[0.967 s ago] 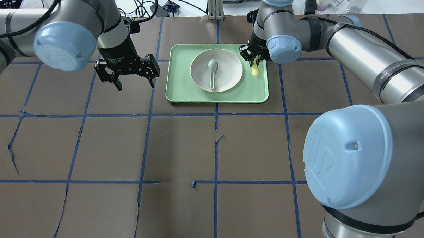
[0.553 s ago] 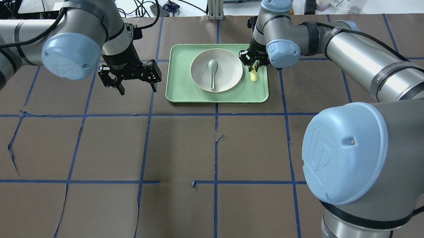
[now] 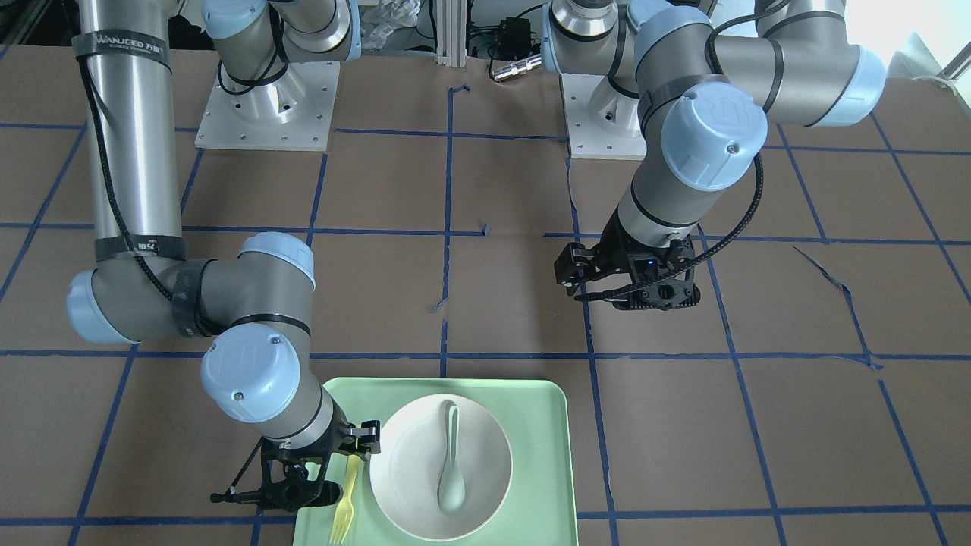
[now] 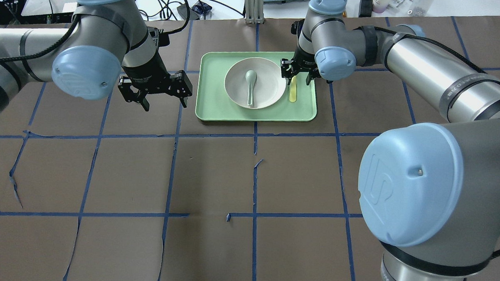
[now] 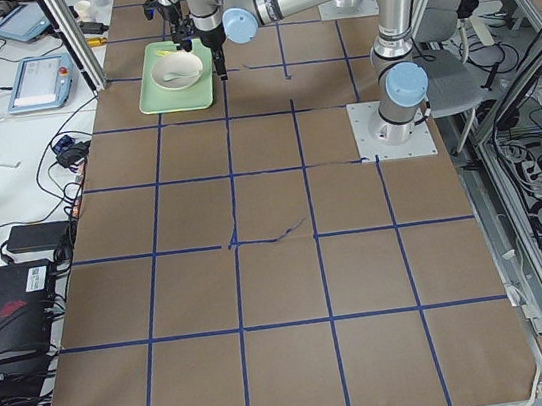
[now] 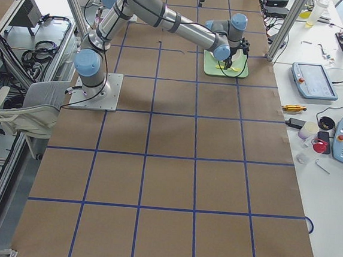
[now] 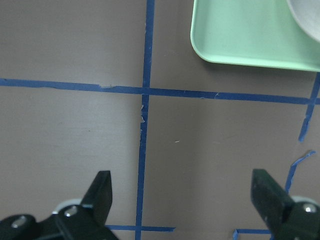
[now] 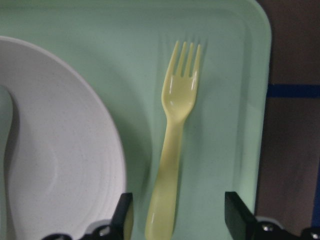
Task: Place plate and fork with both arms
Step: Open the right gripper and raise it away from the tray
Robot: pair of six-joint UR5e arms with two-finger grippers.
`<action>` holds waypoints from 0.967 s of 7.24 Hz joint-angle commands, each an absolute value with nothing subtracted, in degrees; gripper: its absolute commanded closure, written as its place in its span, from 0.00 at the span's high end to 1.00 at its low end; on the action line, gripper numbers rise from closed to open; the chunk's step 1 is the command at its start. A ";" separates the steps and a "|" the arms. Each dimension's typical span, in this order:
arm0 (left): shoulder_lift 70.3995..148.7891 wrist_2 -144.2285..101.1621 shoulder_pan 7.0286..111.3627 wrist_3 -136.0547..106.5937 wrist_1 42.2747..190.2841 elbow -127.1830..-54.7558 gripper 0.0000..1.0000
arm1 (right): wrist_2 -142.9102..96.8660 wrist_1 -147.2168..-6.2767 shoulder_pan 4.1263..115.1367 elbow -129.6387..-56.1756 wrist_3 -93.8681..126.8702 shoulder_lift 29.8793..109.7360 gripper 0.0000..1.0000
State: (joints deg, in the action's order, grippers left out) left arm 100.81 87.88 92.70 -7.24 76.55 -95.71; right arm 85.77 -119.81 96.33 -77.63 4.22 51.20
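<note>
Fork (image 8: 176,125): lies flat on the mint-green tray (image 4: 211,108), in the strip between the plate (image 4: 272,93) and the tray's rim on the robot's right. Its long axis runs roughly toward and away from the robot. Tines point away from the robot, toward the far tray edge, and the handle end is nearer the robot. There is a slight skew, with the handle end angled a little toward the plate. The handle is just beside the plate rim; contact cannot be judged.

Right gripper (image 4: 296,76): over the fork's handle end. Its fingers (image 8: 237,215) are spread and straddle the handle with a gap on either side, gripping nothing.

Plate: sits centred on the tray. A pale green-grey spoon (image 4: 250,87) lies in it with the bowl end away from the robot, roughly parallel to the fork.

Left gripper (image 4: 166,105): over bare counter (image 4: 211,176), just beside the tray's side on the robot's left. Its fingers (image 7: 100,192) are spread wide with nothing between them. The wrist view shows a tray corner and the blue tape grid below.

Obstructions: the plate rim crowds the fork on one side and the raised tray rim on the other. In the overhead view the right wrist hides the tine end.
</note>
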 commanded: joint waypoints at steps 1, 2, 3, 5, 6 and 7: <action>99.41 88.41 94.38 -7.21 77.52 -95.19 1.00 | 90.68 -107.03 96.33 -77.69 2.48 59.54 1.00; 98.80 88.59 94.39 -7.29 77.87 -94.32 1.00 | 90.44 -101.31 96.24 -77.61 1.59 64.03 1.00; 98.53 88.77 94.48 -7.38 85.09 -91.44 1.00 | 90.09 -97.68 96.15 -77.69 2.02 68.86 1.00; 99.49 88.86 93.87 -7.12 94.55 -85.53 1.00 | 90.09 -86.80 96.15 -77.61 2.02 76.43 1.00; 99.49 89.38 93.78 -6.42 94.48 -85.78 1.00 | 91.05 -81.96 96.41 -77.52 1.50 78.90 1.00; 99.58 89.56 93.69 -6.42 94.13 -85.87 1.00 | 93.40 -79.65 95.98 -77.61 1.23 81.01 1.00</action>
State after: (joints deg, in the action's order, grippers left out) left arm 99.45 89.24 93.81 -6.67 93.81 -86.06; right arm 91.31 -83.85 96.21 -77.58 1.61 77.98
